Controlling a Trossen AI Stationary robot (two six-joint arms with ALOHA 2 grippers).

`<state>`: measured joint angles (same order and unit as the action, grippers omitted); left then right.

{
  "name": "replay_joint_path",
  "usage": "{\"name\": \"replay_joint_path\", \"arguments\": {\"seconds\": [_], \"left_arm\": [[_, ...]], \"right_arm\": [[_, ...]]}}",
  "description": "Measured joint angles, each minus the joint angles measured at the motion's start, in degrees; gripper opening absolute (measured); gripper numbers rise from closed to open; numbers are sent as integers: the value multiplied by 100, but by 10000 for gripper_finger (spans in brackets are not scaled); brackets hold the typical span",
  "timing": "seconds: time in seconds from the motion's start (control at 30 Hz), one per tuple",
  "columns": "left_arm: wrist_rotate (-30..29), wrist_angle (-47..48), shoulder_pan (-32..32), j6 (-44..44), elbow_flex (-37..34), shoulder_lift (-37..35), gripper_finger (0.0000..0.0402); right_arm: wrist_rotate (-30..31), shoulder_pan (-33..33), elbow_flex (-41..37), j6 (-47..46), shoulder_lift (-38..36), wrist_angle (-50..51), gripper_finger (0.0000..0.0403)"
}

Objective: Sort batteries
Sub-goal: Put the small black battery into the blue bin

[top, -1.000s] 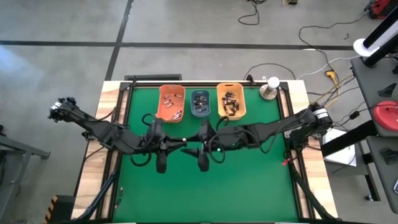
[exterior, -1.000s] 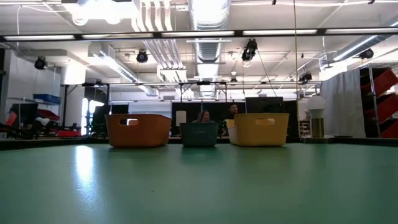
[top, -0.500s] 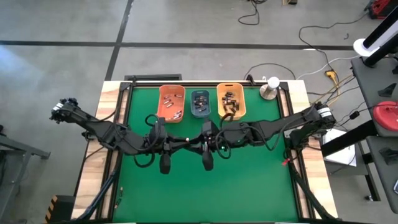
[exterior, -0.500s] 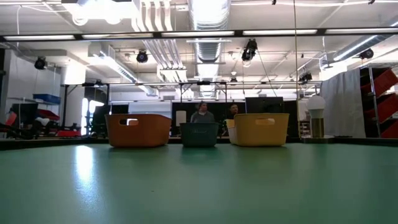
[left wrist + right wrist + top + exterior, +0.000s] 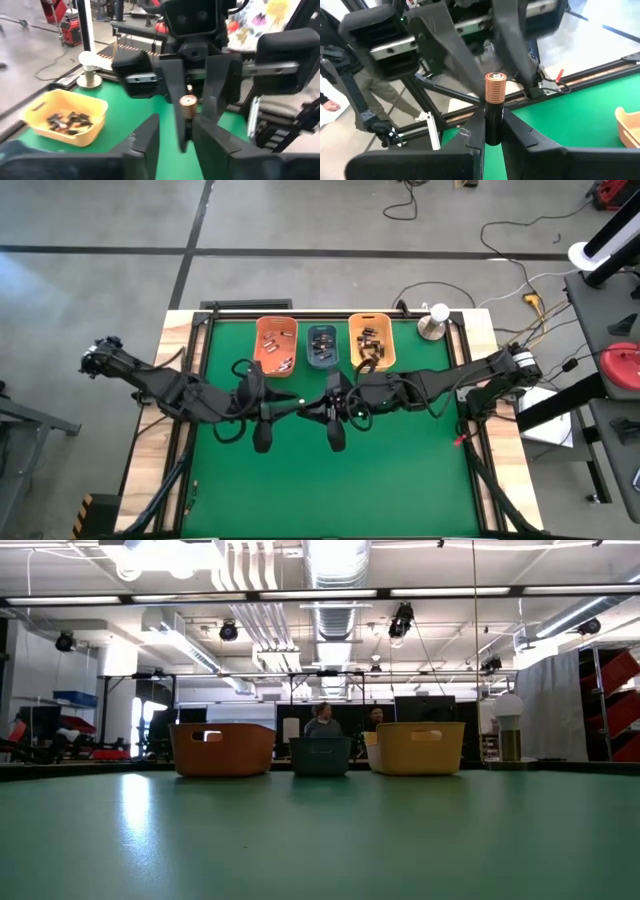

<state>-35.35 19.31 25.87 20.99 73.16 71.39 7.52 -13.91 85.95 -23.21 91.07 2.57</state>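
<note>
A coppery, ribbed metallic battery (image 5: 495, 107) sits between matt black plastic fingers (image 5: 475, 132).

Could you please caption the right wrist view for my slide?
Right gripper holds a copper-topped battery upright, facing the left gripper across the green table.

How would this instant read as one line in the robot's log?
right tool: shut on battery, mid-table | left tool: open, facing it | bins: hold batteries

Right arm drew back a little over mid-table, right gripper moving away from left gripper (image 5: 297, 409)
</note>
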Motion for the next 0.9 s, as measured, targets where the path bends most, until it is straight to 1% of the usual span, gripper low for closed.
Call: {"name": "replay_joint_path", "arguments": {"seconds": [0.07, 0.13, 0.2, 0.27, 0.37, 0.4, 0.47, 0.63, 0.77, 0.87, 0.9], "left_arm": [[-41, 565, 0, -96, 190, -81, 110], [-239, 1358, 0, -36, 422, -204, 127], [-573, 2112, 0, 130, 640, -361, 138], [-944, 2646, 0, 200, 772, -551, 146], [-1551, 3020, -24, 214, 821, -837, 149], [-1672, 3062, -45, 217, 809, -935, 149], [-1729, 3095, -80, 222, 720, -1150, 150], [-1742, 2860, -103, 384, 286, -1597, 150], [-1730, 2450, -101, 531, -163, -1854, 150], [-1729, 2153, -103, 534, -493, -1948, 150], [-1718, 2093, -103, 527, -569, -1966, 150]], "right_arm": [[-10, 1, 0, 16, 0, 20, 28], [-21, 34, 2, 46, 0, 136, 28], [112, 122, 2, 59, -2, 318, 28], [248, 308, 17, 168, 34, 452, 28], [276, 683, 341, 420, 155, 1209, 28], [294, 813, 515, 510, 232, 1534, 28], [301, 1056, 915, 796, 417, 2236, 28], [227, 1725, 1648, 1977, 1007, 3487, 28], [-28, 2312, 1931, 2679, 1456, 3989, 28], [-89, 2672, 1975, 2942, 1834, 4126, 28], [-209, 2773, 1947, 2981, 1966, 4133, 28]]}}
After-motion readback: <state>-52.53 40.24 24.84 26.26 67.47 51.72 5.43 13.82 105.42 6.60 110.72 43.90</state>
